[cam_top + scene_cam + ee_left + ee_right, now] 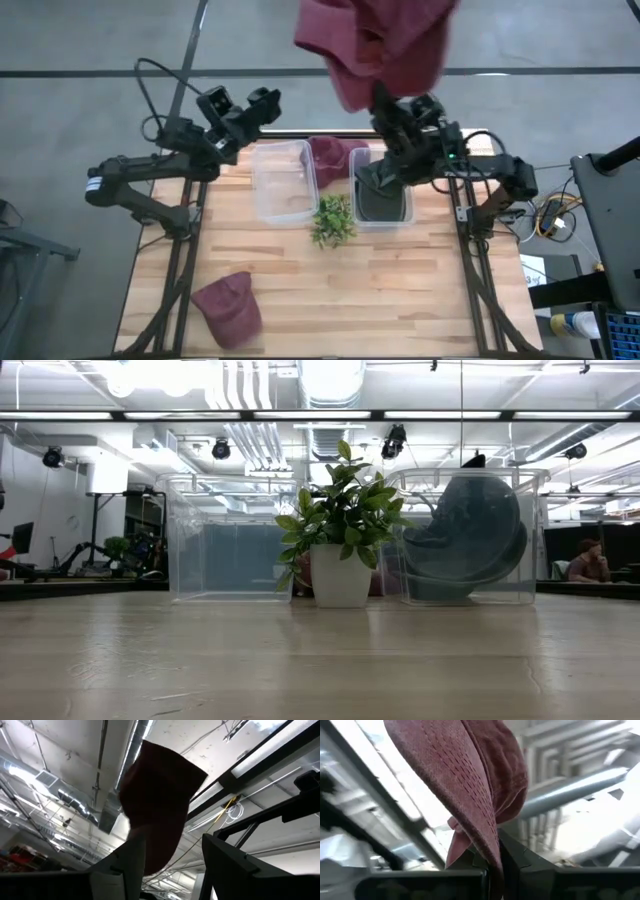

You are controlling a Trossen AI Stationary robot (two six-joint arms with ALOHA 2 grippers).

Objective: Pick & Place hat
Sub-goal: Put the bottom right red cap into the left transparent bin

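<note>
Raised close under the overhead camera, a red hat (375,45) hangs pinched in the right gripper (385,103), directly above it. Below: two clear bins (282,180), a plant (333,218) between. At seven o'clock, another hat (230,305). Left gripper (240,103) spread, empty.

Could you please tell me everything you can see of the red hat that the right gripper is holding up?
The red hat is a soft cap of dull red woven fabric with rows of stitching. It hangs limp and creased, lifted high above the far side of the table, over the clear bins. The right gripper is shut on its lower edge, pinching the cloth between both fingers. Nothing else touches it.
</note>
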